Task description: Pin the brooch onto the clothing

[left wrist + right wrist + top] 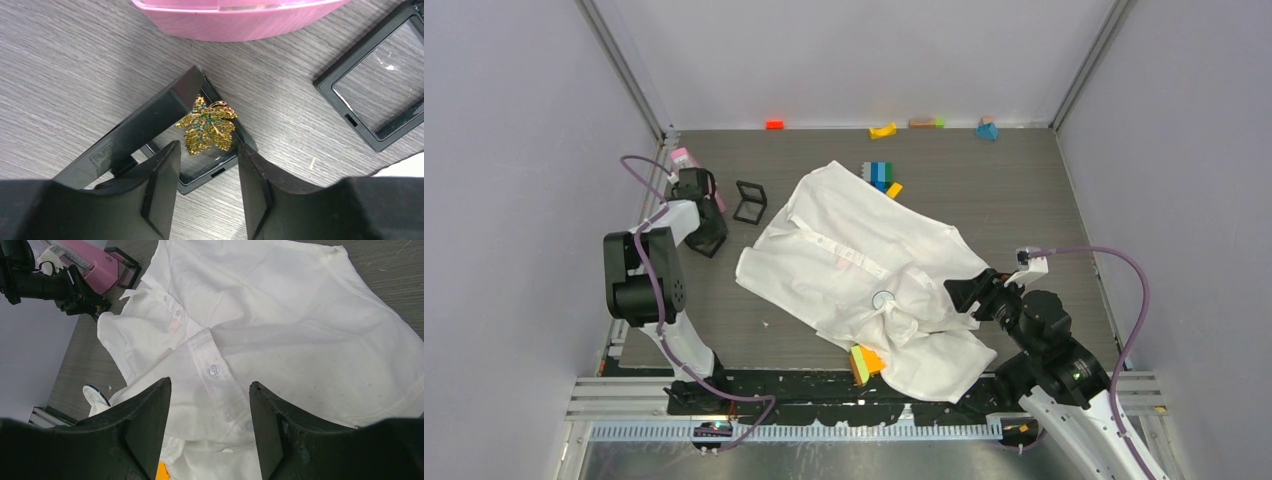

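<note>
The left claw hangs with its two black, matt fingers spread and nothing between them. Just beyond its tips lies the brooch, a small leaf shape of grainy gold with blue-green stones, resting on the clear film of an open black case with hard, square plastic edges. The raised lid of the case stands close to the left finger. To the right of the claw lies a second black frame, apart from the case, and beyond both runs the smooth curved edge of a pink thing. The grey wood-grain table is bare on the claw's left. The right claw is also spread wide and holds nothing. Under and beyond it lies the shirt, thin white cloth in soft folds, with a pale round button on the band just ahead of its tips.
</note>
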`<state>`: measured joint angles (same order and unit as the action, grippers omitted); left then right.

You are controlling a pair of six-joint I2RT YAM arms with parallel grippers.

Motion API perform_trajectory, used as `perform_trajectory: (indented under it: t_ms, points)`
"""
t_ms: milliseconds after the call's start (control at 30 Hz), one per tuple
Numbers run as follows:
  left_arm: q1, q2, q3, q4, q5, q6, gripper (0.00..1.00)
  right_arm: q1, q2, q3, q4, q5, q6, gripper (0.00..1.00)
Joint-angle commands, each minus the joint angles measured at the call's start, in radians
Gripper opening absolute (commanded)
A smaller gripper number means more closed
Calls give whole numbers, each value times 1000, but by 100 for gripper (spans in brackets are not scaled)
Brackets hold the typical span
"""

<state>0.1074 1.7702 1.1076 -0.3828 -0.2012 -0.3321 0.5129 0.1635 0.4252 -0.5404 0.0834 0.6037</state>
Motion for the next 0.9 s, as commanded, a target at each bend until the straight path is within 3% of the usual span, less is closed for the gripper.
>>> perform_trajectory:
  t_ms: [0, 167, 400, 533, 867]
  points:
    - [15, 25, 29, 31, 13, 16, 43, -3, 1, 13, 30, 11, -2, 64]
    - [15, 9, 23, 35, 21, 23, 32, -3, 1, 14, 29, 10, -2, 64]
    - [7, -67, -4, -3, 41, 4, 26, -3, 1, 31, 22, 11, -5, 64]
    - [-6, -125, -27, 1, 17, 3, 27, -2, 0, 41, 20, 6, -6, 65]
    - [-5, -27, 54, -35, -8, 27, 33, -4, -14, 52, 6, -7, 1, 64]
